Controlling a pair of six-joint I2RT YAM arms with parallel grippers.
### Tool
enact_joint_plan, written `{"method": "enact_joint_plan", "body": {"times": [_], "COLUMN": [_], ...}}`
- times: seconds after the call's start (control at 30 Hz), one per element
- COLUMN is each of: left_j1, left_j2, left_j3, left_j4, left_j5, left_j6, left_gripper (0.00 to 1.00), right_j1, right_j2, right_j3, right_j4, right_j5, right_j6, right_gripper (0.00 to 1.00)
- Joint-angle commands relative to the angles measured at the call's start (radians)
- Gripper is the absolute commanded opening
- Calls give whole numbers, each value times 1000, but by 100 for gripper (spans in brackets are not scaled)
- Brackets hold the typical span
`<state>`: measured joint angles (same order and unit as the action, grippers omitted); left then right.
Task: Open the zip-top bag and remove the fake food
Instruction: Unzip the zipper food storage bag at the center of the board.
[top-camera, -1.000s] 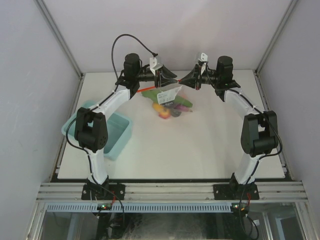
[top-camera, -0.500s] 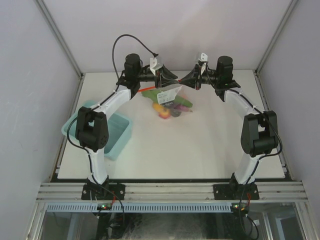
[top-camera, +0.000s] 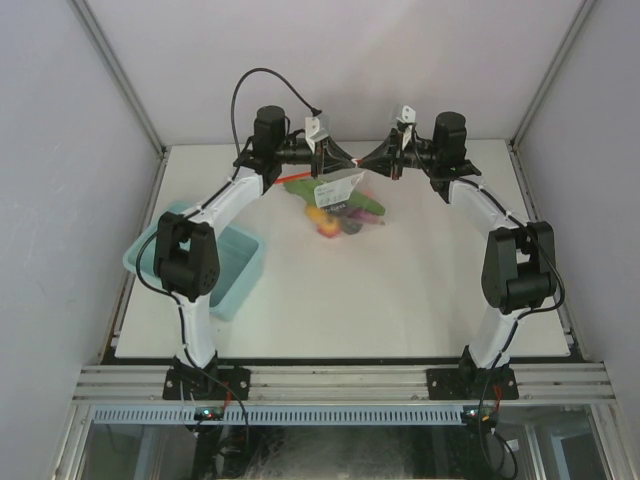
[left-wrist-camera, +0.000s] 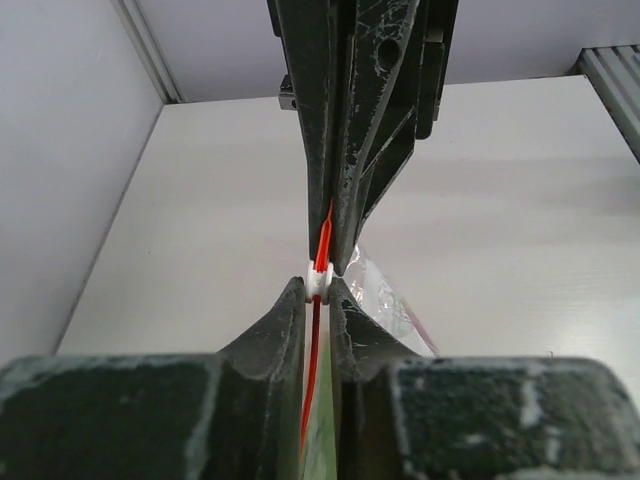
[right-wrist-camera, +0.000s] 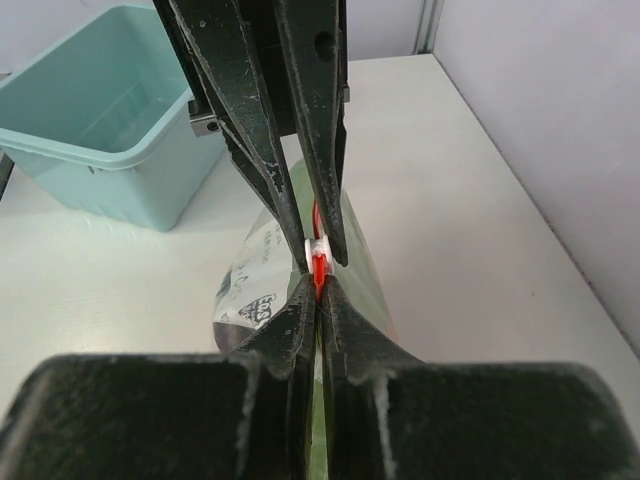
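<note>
The clear zip-top bag (top-camera: 338, 190) hangs above the table's far middle between my two grippers. Its fake food (top-camera: 340, 218) shows as yellow, red, green and purple pieces sagging at the bottom. My left gripper (left-wrist-camera: 318, 285) is shut on the small white slider (left-wrist-camera: 318, 281), and the red zip strip (left-wrist-camera: 312, 370) runs back between its fingers. My right gripper (right-wrist-camera: 318, 283) faces it, shut on the red zip strip (right-wrist-camera: 318, 266) right beside the slider (right-wrist-camera: 317, 247). From the top, the left gripper (top-camera: 349, 160) and right gripper (top-camera: 366, 160) meet tip to tip.
A light blue bin (top-camera: 240, 268) stands at the table's left, beside my left arm; it shows in the right wrist view as the bin (right-wrist-camera: 100, 160) beyond the bag. White walls close the back and sides.
My left gripper has narrowed its jaws onto the white slider and shifted slightly right toward the right gripper. The right gripper and the bag have stayed put.
</note>
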<state>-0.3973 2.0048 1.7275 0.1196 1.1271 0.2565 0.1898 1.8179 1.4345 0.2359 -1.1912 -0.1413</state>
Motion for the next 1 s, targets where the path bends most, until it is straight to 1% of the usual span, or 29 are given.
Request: {"method": "enact_joint_plan", "body": {"times": [0.0,0.07,0.1,0.4,0.67,0.83,0.97], "left_j1": [-5,-6,-5,27,46,50,51], "left_j2": [-5,-2,-2,-18,-18,-14,-10], "left_j3": [52,57,59,23,12,23,63], "left_j4": [-17,-16,-17,20,7,-70,-252], "left_j5": [-4,2,2,12,25,14,-34], "left_j6": [34,28,24,-2,2,57,208], "left_gripper": [10,2,0,0,0,0,0], "right_j1": [0,0,-1,-13,-20,-28,-34], "right_j2": [-49,-49,-49,-60,-72,-80,-89], "right_j3": [10,9,9,1,-17,-30,-40], "right_j4": [42,40,38,36,63,90,103], "right_j5": [-28,-28,-28,-4,15,27,38], "right_j6": [-2,-2,-4,-2,20,39,48], "right_gripper": [0,0,0,0,0,0,0]}}
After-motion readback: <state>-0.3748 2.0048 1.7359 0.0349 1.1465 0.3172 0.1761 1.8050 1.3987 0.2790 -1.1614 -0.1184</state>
